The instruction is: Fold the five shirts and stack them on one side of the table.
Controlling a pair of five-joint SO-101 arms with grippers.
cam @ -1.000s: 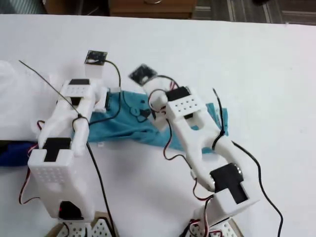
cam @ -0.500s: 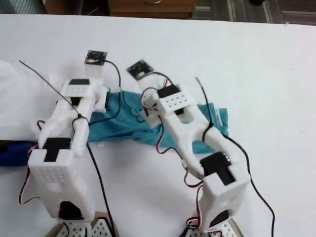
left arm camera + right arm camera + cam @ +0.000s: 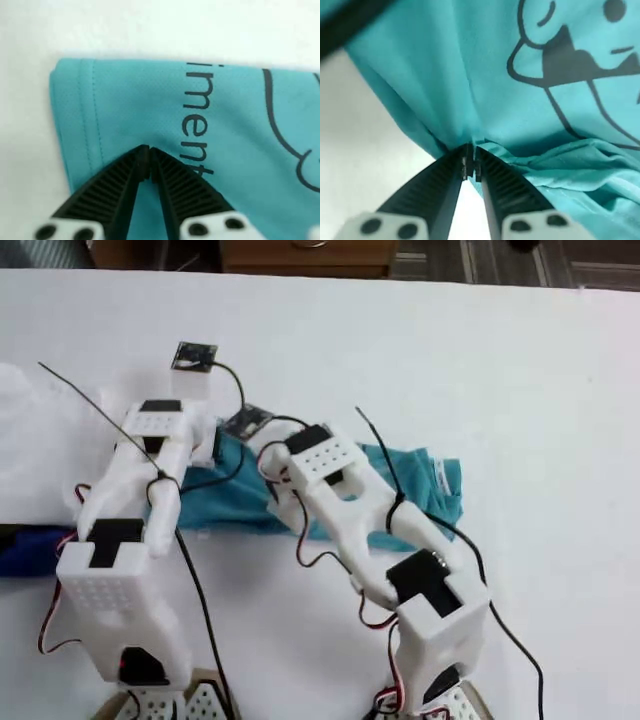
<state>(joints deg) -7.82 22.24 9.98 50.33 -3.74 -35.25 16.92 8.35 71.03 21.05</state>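
Note:
A teal shirt with dark print lies bunched across the middle of the table. In the high view my left gripper sits at the shirt's left end. The left wrist view has it shut, pinching the teal shirt near a stitched hem corner. My right gripper is close beside it, over the shirt's left half. It is shut on a gathered fold of the teal shirt, below the printed cartoon figure.
A dark blue garment lies at the table's left edge, beside the left arm. White cloth lies farther back on the left. The table's far and right parts are bare. Wooden furniture stands behind the table.
My right arm has swung left, over the teal shirt toward the left gripper; the shirt's right end is now uncovered. The left arm has not moved.

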